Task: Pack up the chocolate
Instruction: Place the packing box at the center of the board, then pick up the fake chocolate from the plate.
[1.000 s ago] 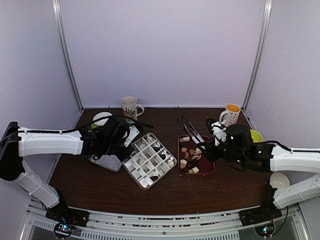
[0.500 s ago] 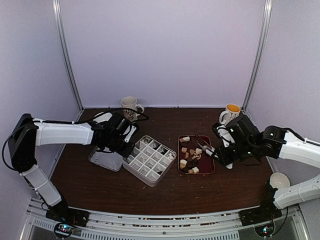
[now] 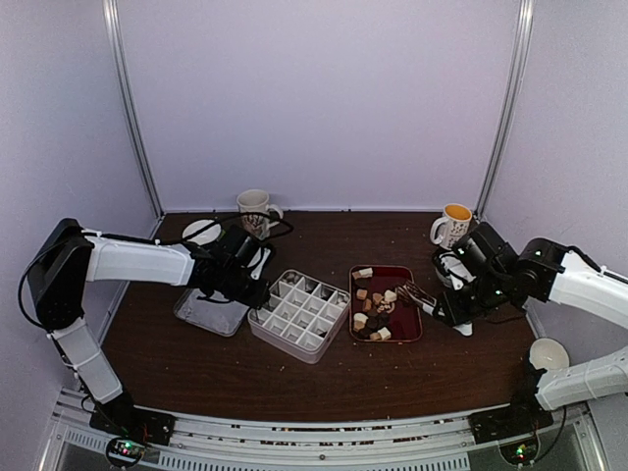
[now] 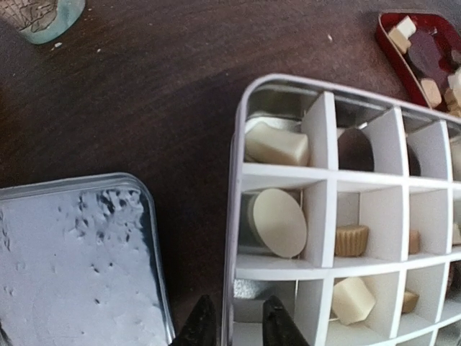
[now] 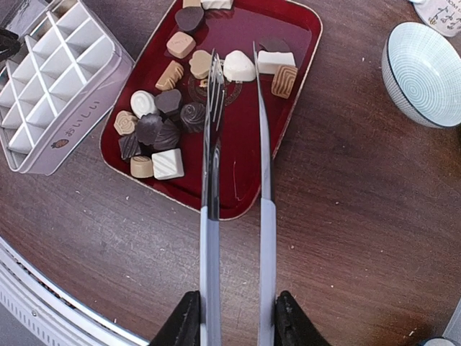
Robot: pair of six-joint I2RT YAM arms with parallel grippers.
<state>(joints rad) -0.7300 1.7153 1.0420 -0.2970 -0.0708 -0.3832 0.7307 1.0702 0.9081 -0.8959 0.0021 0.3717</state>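
Right gripper (image 5: 232, 317) clamped on metal tongs (image 5: 210, 144), tong tips spread above dark red tray (image 5: 241, 166). Most chocolate (image 5: 167, 122) loose in that tray. Several pieces (white, tan) sit in white divided box (image 4: 232, 216) just left of tray. Left gripper (image 4: 234, 328) slightly parted astride box's left rim, not pinching. Tin lid (image 4: 72, 267) left of box.

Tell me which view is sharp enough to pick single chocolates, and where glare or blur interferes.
Right wrist: sharp, chocolates distinct on the red tray, though the tongs reflect brightly. Left wrist: divided box crisp, the left gripper dark and soft at the frame edge. Top external: evenly lit, pieces too small.
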